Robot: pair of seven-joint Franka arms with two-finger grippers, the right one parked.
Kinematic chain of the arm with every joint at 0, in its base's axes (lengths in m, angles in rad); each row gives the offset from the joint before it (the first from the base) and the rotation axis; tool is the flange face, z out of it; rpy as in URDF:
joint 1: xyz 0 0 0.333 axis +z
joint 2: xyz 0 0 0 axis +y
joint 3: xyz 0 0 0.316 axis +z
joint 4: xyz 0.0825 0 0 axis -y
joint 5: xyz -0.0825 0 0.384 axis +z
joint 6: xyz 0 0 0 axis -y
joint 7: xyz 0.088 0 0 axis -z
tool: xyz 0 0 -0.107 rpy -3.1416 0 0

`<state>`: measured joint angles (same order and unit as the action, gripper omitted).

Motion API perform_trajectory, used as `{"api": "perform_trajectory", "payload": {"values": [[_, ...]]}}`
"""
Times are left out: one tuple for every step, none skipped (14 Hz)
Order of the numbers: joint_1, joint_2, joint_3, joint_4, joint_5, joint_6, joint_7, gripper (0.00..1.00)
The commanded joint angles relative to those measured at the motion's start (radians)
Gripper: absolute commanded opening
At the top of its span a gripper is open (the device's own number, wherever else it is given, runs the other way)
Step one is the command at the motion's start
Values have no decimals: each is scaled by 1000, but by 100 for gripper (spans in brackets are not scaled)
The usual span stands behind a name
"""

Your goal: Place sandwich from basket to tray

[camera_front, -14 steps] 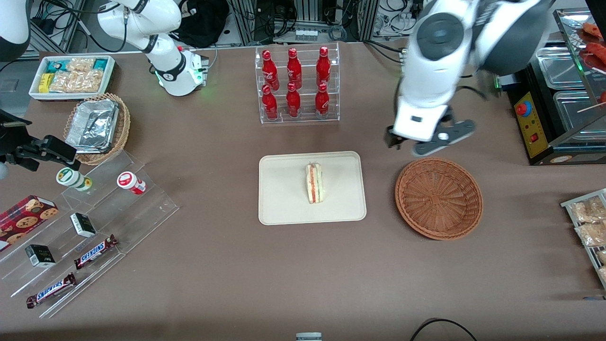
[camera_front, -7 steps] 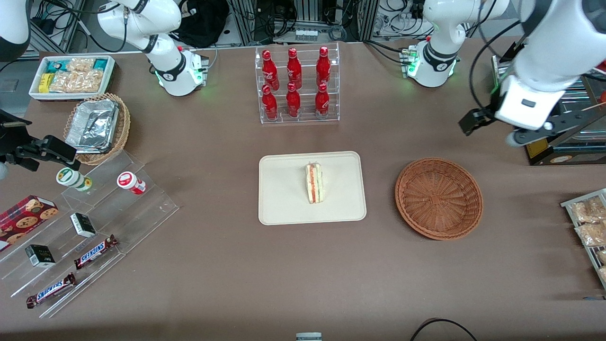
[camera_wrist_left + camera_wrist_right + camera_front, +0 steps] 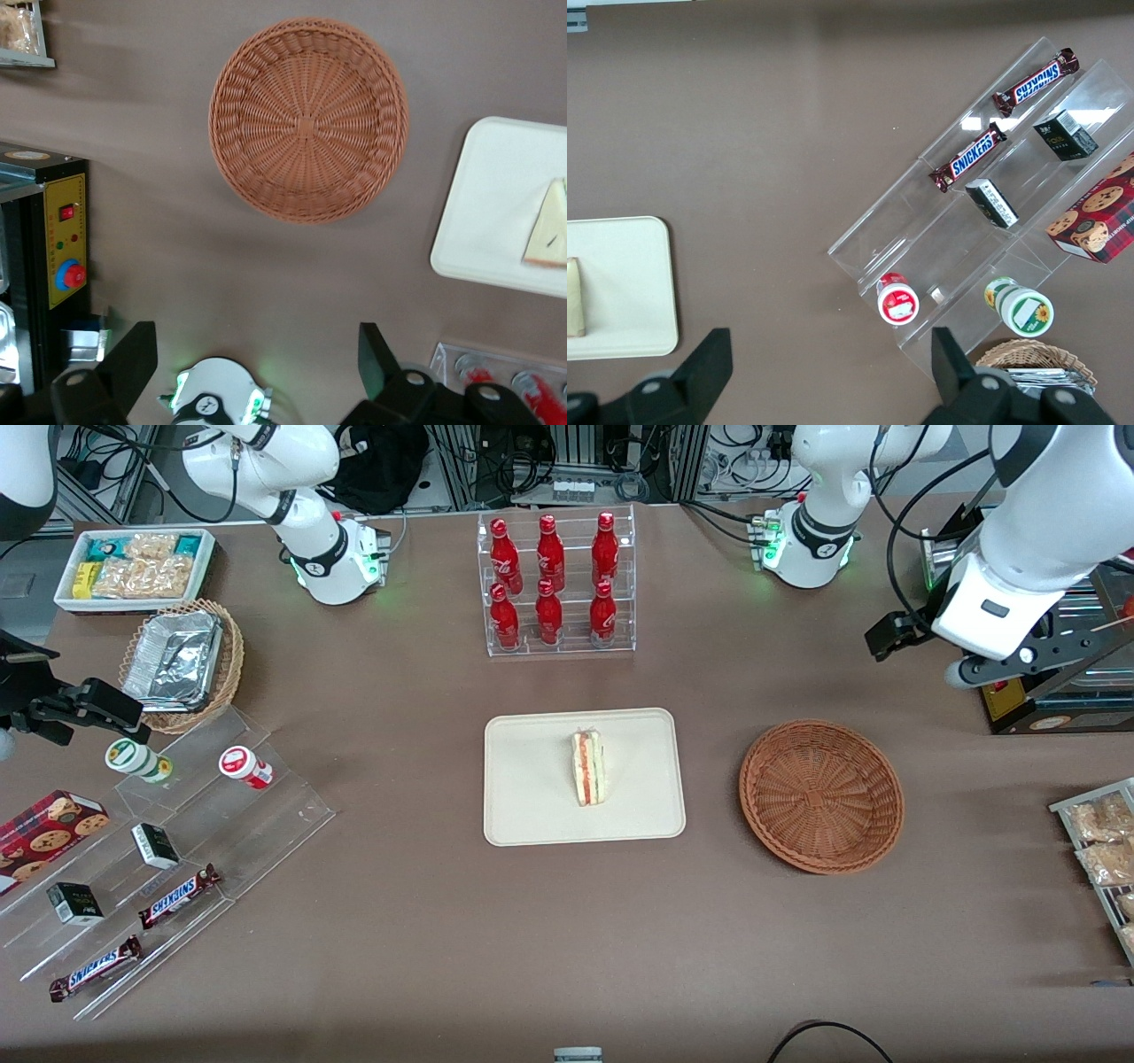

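Note:
The sandwich (image 3: 588, 767) lies on the cream tray (image 3: 532, 779) at the table's middle, with its red and green filling edge showing. The reddish-brown wicker basket (image 3: 821, 795) stands empty beside the tray, toward the working arm's end. My left gripper (image 3: 961, 673) hangs high over the table, farther from the front camera than the basket and near the black machine. It is open and empty. The left wrist view shows the open gripper (image 3: 255, 341), the empty basket (image 3: 308, 119), the tray (image 3: 496, 204) and the sandwich (image 3: 549, 226).
A clear rack of red bottles (image 3: 555, 584) stands farther back than the tray. A black machine with a red button (image 3: 1001, 664) and a rack of snack packets (image 3: 1099, 841) are at the working arm's end. A stepped display (image 3: 159, 824), foil-tray basket (image 3: 182, 660) and white bin (image 3: 133, 567) are at the parked arm's end.
My left gripper has swung from over the basket's rear rim toward the working arm's end of the table. In the last half second it only rose slightly. The sandwich has stayed on the tray.

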<state>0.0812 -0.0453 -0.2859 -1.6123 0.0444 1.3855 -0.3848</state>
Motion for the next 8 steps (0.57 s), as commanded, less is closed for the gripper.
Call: {"api": "perform_trajectory", "payload": {"values": [[0, -25, 74, 12, -26, -26, 73, 100], [-4, -21, 89, 40, -26, -26, 95, 100], [-14, -7, 126, 79, -26, -31, 142, 100], [-43, -2, 161, 89, -17, -31, 193, 100], [-57, -2, 195, 89, -15, -31, 217, 100], [-60, 1, 209, 89, -15, -26, 222, 100], [-61, 16, 209, 89, -12, -20, 222, 100], [-61, 33, 209, 95, -12, -17, 224, 100]]}}
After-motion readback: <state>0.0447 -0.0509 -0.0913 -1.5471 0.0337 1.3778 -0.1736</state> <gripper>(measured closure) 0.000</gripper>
